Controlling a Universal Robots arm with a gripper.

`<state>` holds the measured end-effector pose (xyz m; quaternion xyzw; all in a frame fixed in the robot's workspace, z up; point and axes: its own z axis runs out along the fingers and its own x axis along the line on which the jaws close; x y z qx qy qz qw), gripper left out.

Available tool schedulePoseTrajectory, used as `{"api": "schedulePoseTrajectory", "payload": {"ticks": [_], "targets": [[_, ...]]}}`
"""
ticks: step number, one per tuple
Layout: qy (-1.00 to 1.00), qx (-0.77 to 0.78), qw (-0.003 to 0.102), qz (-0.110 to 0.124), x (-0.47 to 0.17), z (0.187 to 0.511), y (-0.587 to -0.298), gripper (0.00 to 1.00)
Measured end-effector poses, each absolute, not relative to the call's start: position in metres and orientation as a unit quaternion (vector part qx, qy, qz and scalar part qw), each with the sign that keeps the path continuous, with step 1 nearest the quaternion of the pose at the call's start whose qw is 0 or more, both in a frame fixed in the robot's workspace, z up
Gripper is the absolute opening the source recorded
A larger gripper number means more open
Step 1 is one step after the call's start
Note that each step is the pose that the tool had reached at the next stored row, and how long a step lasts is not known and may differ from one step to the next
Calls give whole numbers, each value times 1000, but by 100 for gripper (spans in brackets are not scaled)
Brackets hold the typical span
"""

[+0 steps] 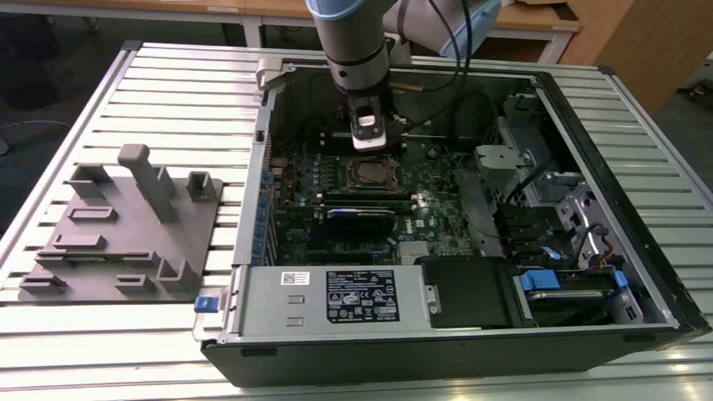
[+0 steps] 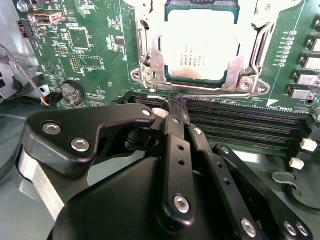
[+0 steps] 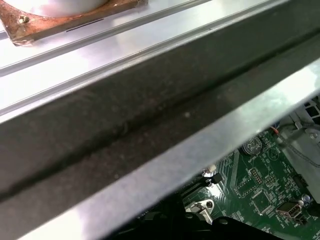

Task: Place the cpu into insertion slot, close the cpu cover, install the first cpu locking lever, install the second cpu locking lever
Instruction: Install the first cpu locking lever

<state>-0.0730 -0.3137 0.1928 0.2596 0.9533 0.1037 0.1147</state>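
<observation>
Green printed motherboard (image 2: 100, 45): fine pale tracing, white lettering. Dull silver-grey square cpu (image 2: 200, 47): dark print, brownish smudge along one edge. Bright silvery metal cpu cover (image 2: 148, 55). Matte black gripper (image 2: 175, 105) with silver screw heads. Long black memory slots (image 2: 250, 122). At the exterior view's left, a mid-grey moulded fixture (image 1: 123, 234) on a pale ribbed aluminium table (image 1: 167, 83). Small blue clip (image 1: 205, 303).

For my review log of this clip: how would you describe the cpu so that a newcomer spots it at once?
Inside the open computer case lies a green motherboard; near its middle a silvery frame, the cpu cover, lies flat. The cpu is the dull silver-grey square in its window, unlike the long black memory slots alongside.
</observation>
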Motion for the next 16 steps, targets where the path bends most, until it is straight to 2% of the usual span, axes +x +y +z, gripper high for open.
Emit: {"api": "schedulePoseTrajectory", "payload": {"ticks": [16], "targets": [[955, 255, 116, 96, -73, 195, -313, 11]]}}
